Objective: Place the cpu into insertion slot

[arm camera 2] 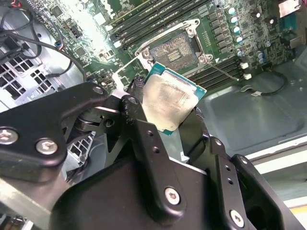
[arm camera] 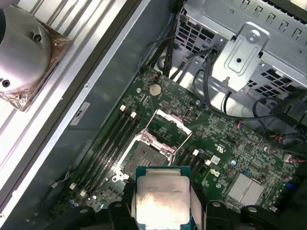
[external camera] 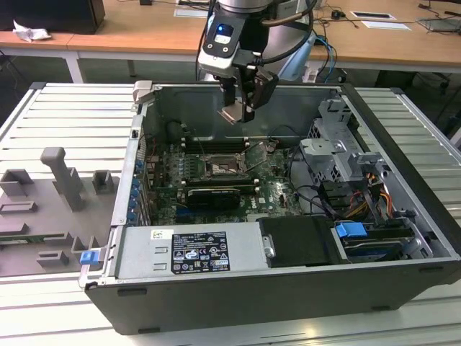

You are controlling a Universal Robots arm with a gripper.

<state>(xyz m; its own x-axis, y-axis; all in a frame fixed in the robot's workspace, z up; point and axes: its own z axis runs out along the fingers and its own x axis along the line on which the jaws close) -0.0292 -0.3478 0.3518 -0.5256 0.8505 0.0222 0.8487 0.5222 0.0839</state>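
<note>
My gripper hangs above the open computer case, shut on the cpu, a small square chip with a silver-grey top and a green rim. Both wrist views show the cpu pinched between my black fingers. The insertion slot lies below it on the green board, a square black socket with its metal frame swung open. The socket is bare, and the chip is held well above it, not touching.
The case's far wall stands right behind my gripper. Long memory slots run beside the socket. A second bank of black memory slots lies just in front of it, and a grey drive cage with cables sits at the exterior view's right.
</note>
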